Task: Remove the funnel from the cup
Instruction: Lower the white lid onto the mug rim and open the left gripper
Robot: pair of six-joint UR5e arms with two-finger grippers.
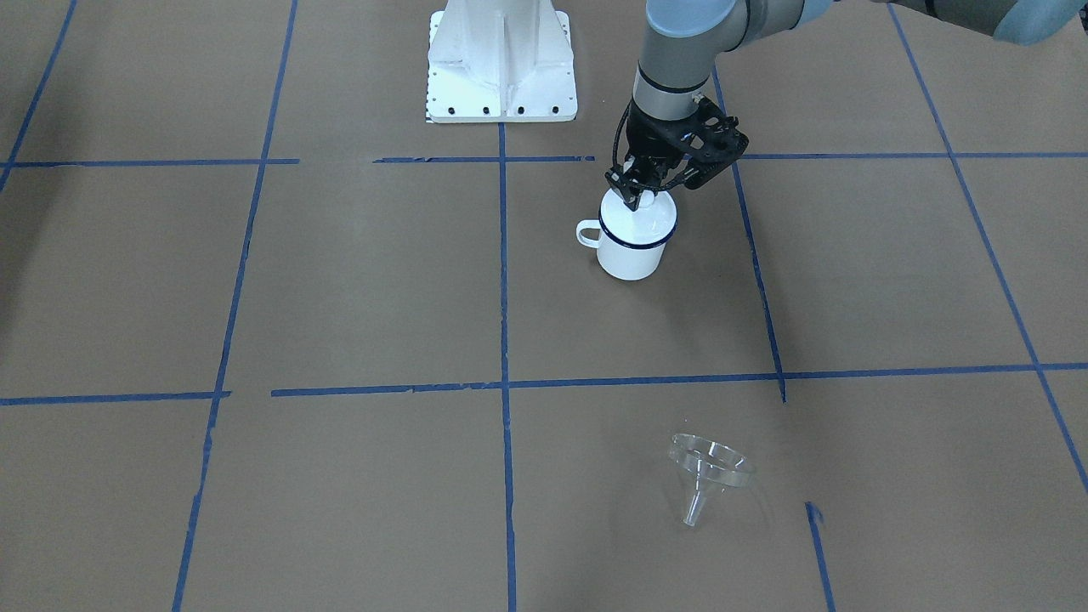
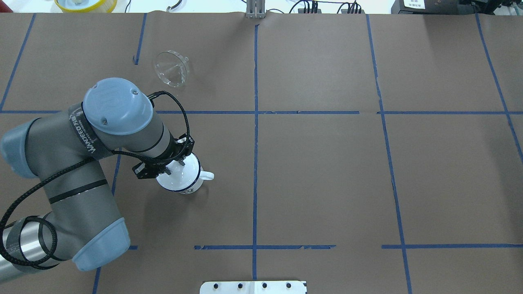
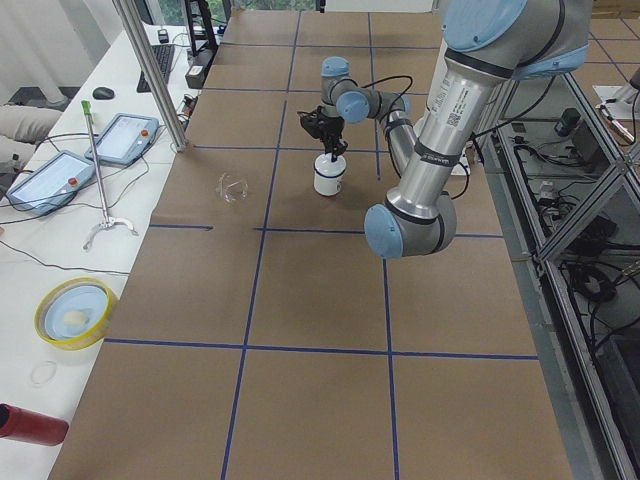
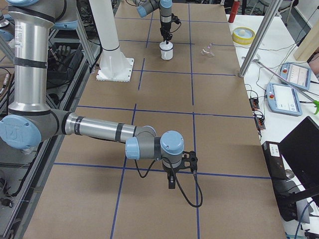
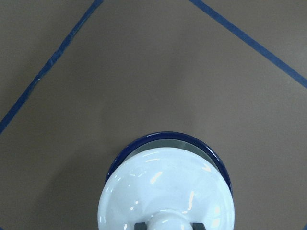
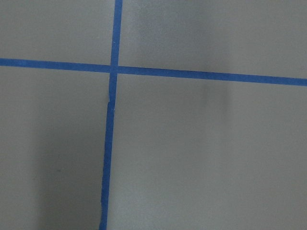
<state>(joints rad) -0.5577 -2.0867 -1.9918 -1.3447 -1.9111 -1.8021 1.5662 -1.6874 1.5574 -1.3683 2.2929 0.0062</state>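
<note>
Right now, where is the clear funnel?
In the overhead view the funnel lies on the table at upper left, on the robot's left side, beyond the cup and apart from it, near the end of a blue tape line.

Light: bright, even, from overhead.
Shadows: soft and faint; dim vertical bands at left and centre of the right wrist view.
Glare: small highlights on the white lid [image 5: 165, 191]; faint glints on the funnel [image 1: 711, 464].
</note>
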